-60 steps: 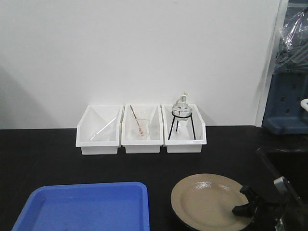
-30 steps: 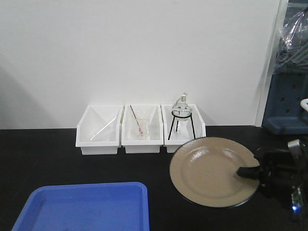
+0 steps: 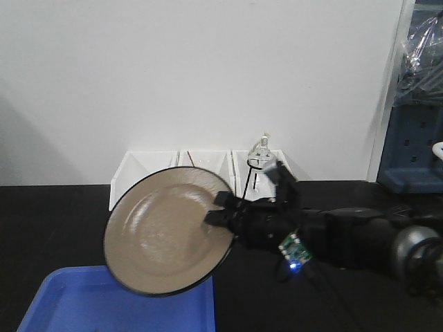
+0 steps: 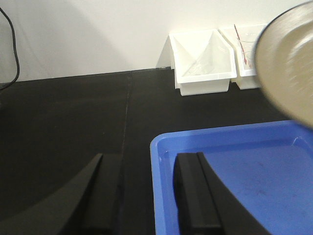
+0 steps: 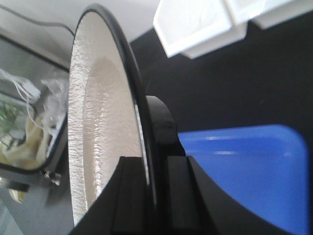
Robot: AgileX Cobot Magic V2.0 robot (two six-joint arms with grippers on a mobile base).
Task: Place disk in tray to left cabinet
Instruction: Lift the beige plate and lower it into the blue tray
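The disk (image 3: 166, 232), a tan plate with a black rim, hangs tilted in the air above the blue tray (image 3: 62, 308) at the front left of the black counter. My right gripper (image 3: 220, 211) is shut on the disk's right rim; in the right wrist view the disk (image 5: 100, 127) stands edge-on between the jaws (image 5: 149, 181) with the tray (image 5: 249, 166) below. My left gripper (image 4: 146, 191) is open and empty, over the tray's left edge (image 4: 159, 161), one finger (image 4: 193, 196) over the tray. The disk's edge shows in the left wrist view (image 4: 288, 63). The left cabinet is out of view.
Three white bins (image 3: 128, 173) stand against the white wall at the back, one with a glass flask on a black stand (image 3: 261, 162). A dark blue unit (image 3: 415, 152) stands at the far right. The left wrist view shows two bins (image 4: 203, 61) and a cable (image 4: 12, 44).
My right arm has lifted the disk from the counter at the front right, carried it left and tilted it, and it now hangs over the tray's right part.
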